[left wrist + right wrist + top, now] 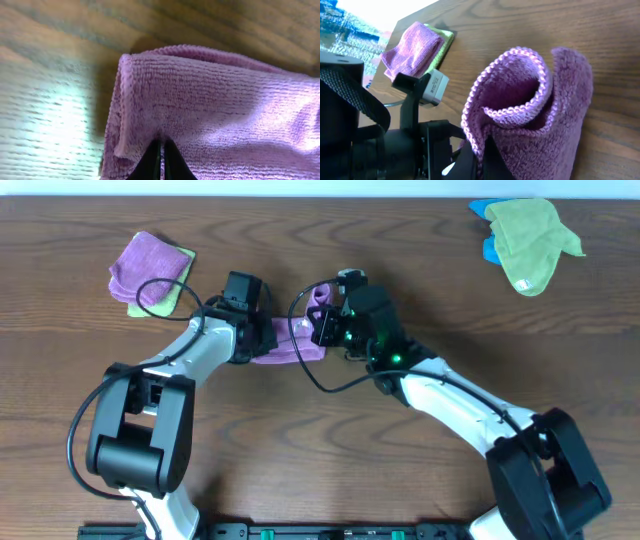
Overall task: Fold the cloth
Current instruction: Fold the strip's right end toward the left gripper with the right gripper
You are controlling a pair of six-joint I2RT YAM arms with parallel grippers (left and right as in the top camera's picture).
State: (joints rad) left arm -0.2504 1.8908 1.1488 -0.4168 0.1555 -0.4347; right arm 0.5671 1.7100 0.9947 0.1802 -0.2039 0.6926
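Observation:
A purple cloth lies bunched on the wooden table between the two arms. My left gripper is shut on its left part; in the left wrist view the fingertips pinch the purple cloth near a folded corner. My right gripper is shut on the cloth's right edge and holds it lifted; in the right wrist view the fingers clamp the stitched hem of the purple cloth, which curls up into a loop.
A folded purple cloth on a green one lies at the back left, also in the right wrist view. A green cloth over a blue one lies at the back right. The left arm is close to the right gripper.

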